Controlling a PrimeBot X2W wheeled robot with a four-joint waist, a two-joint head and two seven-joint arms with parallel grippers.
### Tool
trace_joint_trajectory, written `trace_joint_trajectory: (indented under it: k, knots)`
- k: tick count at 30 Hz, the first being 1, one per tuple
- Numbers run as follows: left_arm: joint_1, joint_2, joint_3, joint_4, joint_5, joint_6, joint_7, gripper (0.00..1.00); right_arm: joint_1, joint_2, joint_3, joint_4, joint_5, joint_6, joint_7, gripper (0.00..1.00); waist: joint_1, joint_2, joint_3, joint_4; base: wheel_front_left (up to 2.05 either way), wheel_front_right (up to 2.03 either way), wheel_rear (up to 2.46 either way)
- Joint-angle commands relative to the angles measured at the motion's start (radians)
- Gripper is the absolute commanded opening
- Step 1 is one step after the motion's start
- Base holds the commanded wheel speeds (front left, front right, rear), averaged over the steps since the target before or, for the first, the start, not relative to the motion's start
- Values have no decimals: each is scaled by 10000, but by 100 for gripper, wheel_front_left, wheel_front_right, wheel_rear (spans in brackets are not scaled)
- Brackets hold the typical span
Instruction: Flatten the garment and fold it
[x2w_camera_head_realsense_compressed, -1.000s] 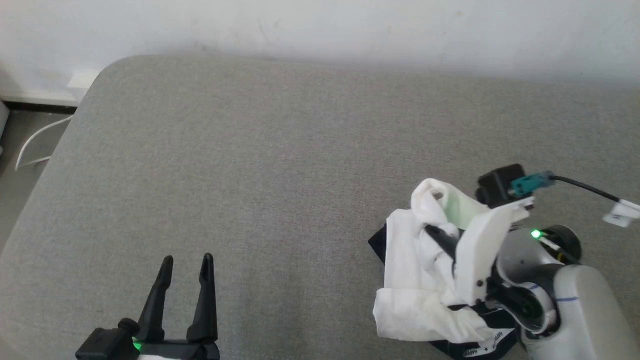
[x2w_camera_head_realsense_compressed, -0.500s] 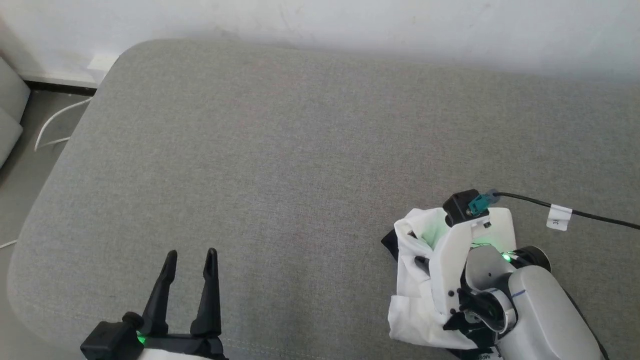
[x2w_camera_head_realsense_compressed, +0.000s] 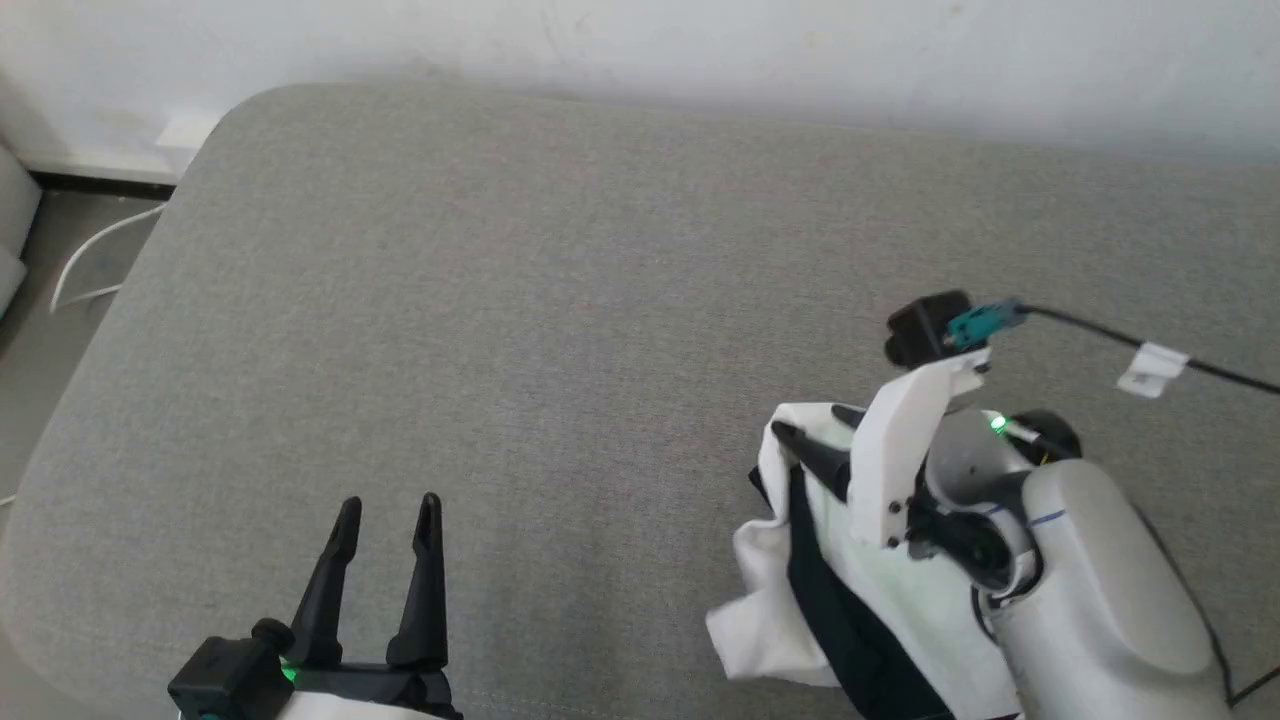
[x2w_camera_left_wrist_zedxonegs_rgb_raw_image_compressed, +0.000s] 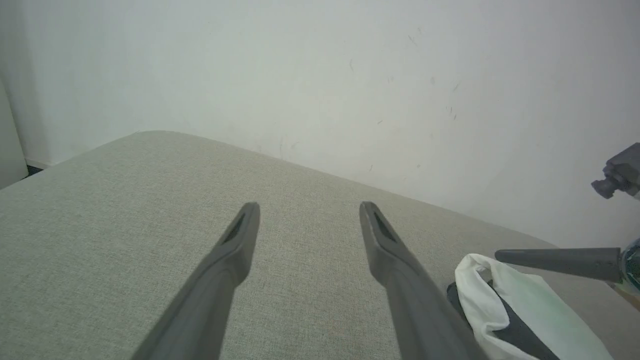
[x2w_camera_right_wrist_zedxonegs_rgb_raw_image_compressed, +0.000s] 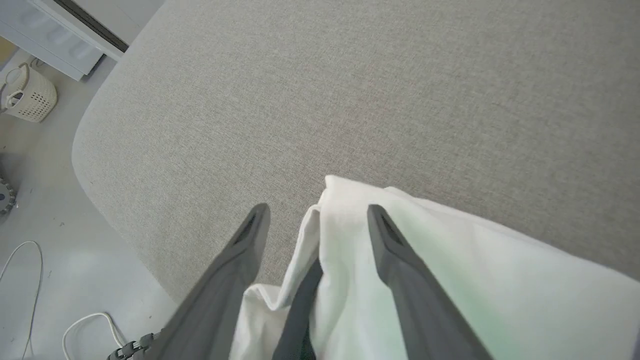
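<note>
The garment (x2w_camera_head_realsense_compressed: 770, 600) lies bunched at the near right of the grey cushion (x2w_camera_head_realsense_compressed: 560, 300), white cloth with a black strip running through it. My right gripper (x2w_camera_head_realsense_compressed: 822, 432) hangs over its far edge, open, fingers spread. In the right wrist view the garment (x2w_camera_right_wrist_zedxonegs_rgb_raw_image_compressed: 450, 280) passes between and under the fingers of the right gripper (x2w_camera_right_wrist_zedxonegs_rgb_raw_image_compressed: 315, 210), and no fold is pinched. My left gripper (x2w_camera_head_realsense_compressed: 390, 505) stands open at the near left, well apart from the cloth. The left wrist view has the left gripper (x2w_camera_left_wrist_zedxonegs_rgb_raw_image_compressed: 308, 210) open over bare cushion, with the garment (x2w_camera_left_wrist_zedxonegs_rgb_raw_image_compressed: 500, 310) at lower right.
A white wall (x2w_camera_head_realsense_compressed: 640, 40) backs the cushion. The cushion's rounded left edge drops to a floor with a white cable (x2w_camera_head_realsense_compressed: 90, 270). A black cable with a white tag (x2w_camera_head_realsense_compressed: 1150, 360) trails from my right wrist. A pale basket (x2w_camera_right_wrist_zedxonegs_rgb_raw_image_compressed: 25, 95) stands on the floor.
My right gripper has gone from shut on the bunched garment to open, and the cloth has slumped lower and spread toward me. The head camera shifted. The left gripper is unchanged.
</note>
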Motion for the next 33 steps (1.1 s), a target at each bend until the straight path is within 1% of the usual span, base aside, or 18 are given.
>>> trace_joint_trajectory:
  k: [1,3,8,12,16,19,22,33]
  knots:
    - [58,1,23,-34,14,32,-46,100,-71,7,-150,-293,28,-7,91,100,0,-1,-69,-189,0,0,0]
    - [115,26,31,-78,10,54,-35,100,107,-18,-554,-1009,-63,-7,237,100,0,-1,-83,-322,0,0,0]
    - [139,96,41,-202,-3,93,-12,100,1028,-387,-1751,-2698,-480,-7,564,100,0,-1,1,-615,0,0,0]
    - [142,150,46,-275,-15,121,5,100,2123,-452,-2578,-3644,-604,-7,1088,100,0,-1,117,-811,0,0,0]
    - [116,203,15,-329,-44,120,24,100,3070,-328,-3171,-4279,-610,-7,1444,100,0,-1,302,-955,0,0,0]
    - [33,241,-29,-344,-64,105,32,100,3512,-215,-3367,-4424,-684,-7,1421,100,0,-1,456,-976,0,0,0]
    - [-48,301,-70,-351,-75,88,51,100,3731,-105,-3414,-4310,-652,-7,1330,100,0,-1,585,-954,0,0,0]
    - [-213,500,-155,-310,-152,49,165,100,3735,3,-3316,-3178,-267,-7,1100,100,0,-1,812,-645,0,0,0]
